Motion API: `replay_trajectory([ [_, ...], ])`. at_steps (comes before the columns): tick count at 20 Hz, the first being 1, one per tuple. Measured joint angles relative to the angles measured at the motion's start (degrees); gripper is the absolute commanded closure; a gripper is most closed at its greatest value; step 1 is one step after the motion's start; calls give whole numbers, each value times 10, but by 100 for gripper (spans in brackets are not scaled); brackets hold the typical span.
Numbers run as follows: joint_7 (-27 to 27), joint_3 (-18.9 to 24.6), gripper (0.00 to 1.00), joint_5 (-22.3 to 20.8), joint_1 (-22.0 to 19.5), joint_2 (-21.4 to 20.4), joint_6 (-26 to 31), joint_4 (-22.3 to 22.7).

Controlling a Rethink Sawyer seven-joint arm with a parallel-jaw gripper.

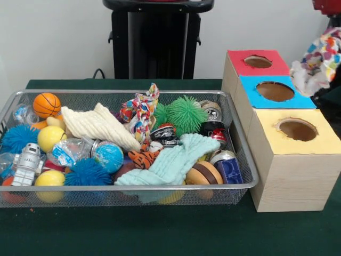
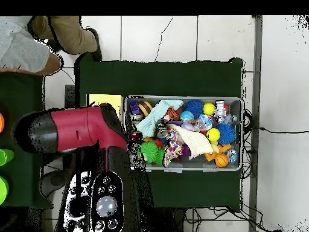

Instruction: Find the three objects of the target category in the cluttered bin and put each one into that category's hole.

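The wire mesh bin (image 1: 128,187) is full of toys and also shows in the overhead view (image 2: 181,170). One printed rag (image 1: 139,111) stands up in the middle of the bin; it also shows from above (image 2: 172,145). A second printed rag (image 1: 321,60) hangs in the air at the right edge, beyond the blue-topped box and above box height. My gripper (image 1: 332,24) is shut on this rag's top, and its fingers are hidden by the cloth. The yellow-topped hole (image 1: 297,129) is nearest the camera and looks empty. I see no third rag.
The red-topped box (image 1: 258,61) and blue-topped box (image 1: 275,91) stand in a row behind the yellow one. A cream cloth (image 1: 98,125) and a mint-green cloth (image 1: 176,160) lie over balls and cans. A person (image 2: 36,42) sits at the overhead view's top left.
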Motion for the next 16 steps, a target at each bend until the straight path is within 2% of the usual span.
replay_trajectory([
  [1,18,-3,100,0,11,17,-29,-2],
  [7,37,-12,100,-1,19,78,-117,-3],
  [13,37,-19,100,2,20,120,-154,-6],
  [16,37,-27,100,3,25,125,-154,-15],
])
